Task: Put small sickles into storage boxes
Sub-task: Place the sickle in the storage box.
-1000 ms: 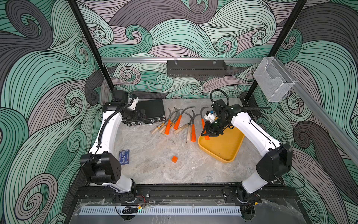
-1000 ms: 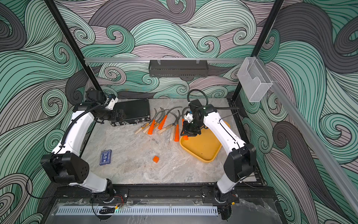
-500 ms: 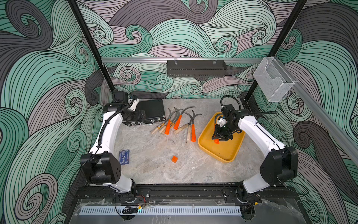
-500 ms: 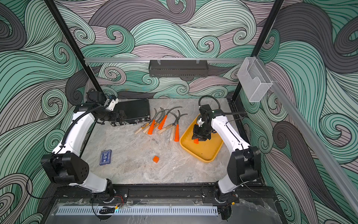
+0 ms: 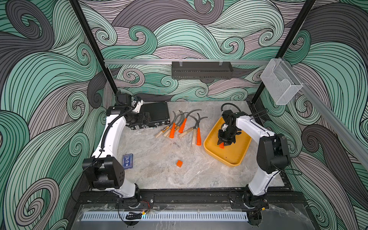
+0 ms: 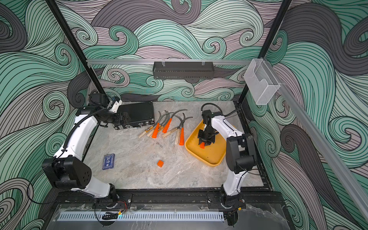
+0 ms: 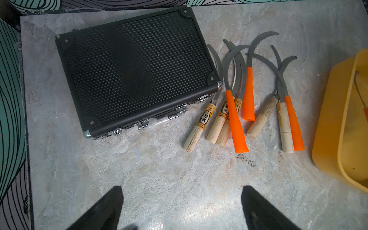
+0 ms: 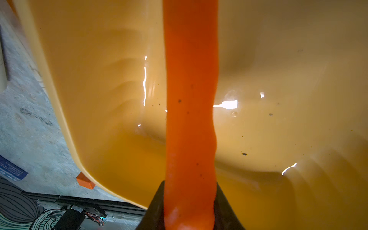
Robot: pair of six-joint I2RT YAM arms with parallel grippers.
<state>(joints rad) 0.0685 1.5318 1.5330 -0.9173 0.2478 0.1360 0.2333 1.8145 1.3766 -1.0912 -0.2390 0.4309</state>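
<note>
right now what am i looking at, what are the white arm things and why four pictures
These are two white robot arms at a marble table, each ending in a two-fingered claw. Two pictures look down from two overhead cameras; the other two come from cameras on the wrists. The left claw is open and empty, near a black ribbed case. Beside the case lies a pile of small sickles, with orange or wooden handles. The right claw is shut on one orange sickle handle, low over a yellow tray. A small orange cube and a blue box also lie on the table.
</note>
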